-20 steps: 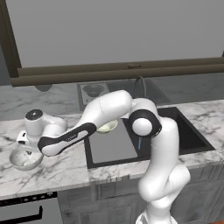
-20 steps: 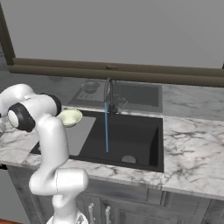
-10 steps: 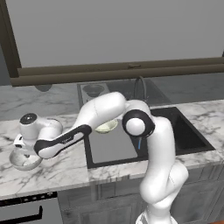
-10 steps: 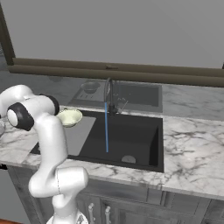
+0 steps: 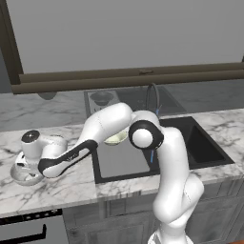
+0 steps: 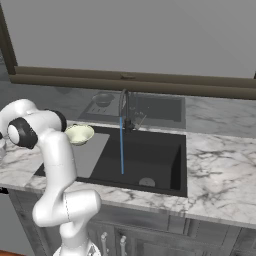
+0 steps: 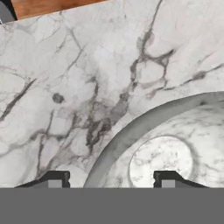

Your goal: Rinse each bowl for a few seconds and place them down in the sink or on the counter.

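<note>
The speckled grey-white bowl [image 5: 23, 175] sits on the marble counter [image 5: 66, 187] far left of the sink [image 5: 202, 145]. My gripper [image 5: 26, 166] points down into it. In the hand view the gripper [image 7: 111, 179] straddles the rim of that bowl [image 7: 166, 144], one tip outside and one inside, jaws apart and open. The pale cream bowl [image 5: 116, 138] rests at the back left corner of the sink, on the grey panel [image 5: 121, 161]; it shows as well in the right base view as a cream bowl [image 6: 79, 134]. A thin water stream [image 6: 121, 145] falls from the dark tap [image 6: 123, 100].
A dark brown ledge [image 5: 143, 76] runs behind the counter below the window. An oven front [image 5: 28, 229] sits under the counter at the lower left. A wooden strip [image 7: 52, 6] crosses the top of the hand view. Marble counter [image 6: 220, 170] stretches right of the sink.
The hand has shifted left and dropped down onto the speckled bowl. The cream bowl and the water stream are unchanged.
</note>
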### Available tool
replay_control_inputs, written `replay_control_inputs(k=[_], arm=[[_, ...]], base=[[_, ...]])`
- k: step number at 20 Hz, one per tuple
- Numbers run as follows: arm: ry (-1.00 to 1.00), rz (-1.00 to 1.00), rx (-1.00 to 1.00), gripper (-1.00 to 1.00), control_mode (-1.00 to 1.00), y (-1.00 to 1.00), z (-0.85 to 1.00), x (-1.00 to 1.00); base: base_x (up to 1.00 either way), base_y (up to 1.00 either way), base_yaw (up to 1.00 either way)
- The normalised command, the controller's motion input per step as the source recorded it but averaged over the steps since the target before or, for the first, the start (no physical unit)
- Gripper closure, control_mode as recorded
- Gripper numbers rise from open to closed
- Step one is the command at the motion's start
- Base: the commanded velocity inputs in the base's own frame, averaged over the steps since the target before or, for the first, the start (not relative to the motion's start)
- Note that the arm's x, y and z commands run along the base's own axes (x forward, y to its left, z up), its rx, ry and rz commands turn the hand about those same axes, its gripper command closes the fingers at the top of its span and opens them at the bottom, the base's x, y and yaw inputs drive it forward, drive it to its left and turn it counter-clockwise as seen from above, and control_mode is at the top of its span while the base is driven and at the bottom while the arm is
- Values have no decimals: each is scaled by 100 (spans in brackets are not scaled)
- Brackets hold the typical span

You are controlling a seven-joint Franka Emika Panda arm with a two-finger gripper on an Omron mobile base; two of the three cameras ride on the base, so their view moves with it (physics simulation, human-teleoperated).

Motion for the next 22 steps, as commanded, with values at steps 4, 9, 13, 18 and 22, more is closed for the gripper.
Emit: replay_control_inputs(k=[4, 9, 13, 18, 22], arm=[[0, -1, 0, 100, -100, 0, -20, 1], [-1, -2, 0, 100, -100, -1, 3, 0], [-4, -9, 0, 100, -100, -10, 30, -7], [0, -20, 0, 100, -100, -22, 41, -4], [5, -30, 3, 100, -100, -40, 38, 0]], base=[[0, 0, 0], [0, 0, 0], [0, 0, 0], [0, 0, 0], [0, 0, 0]])
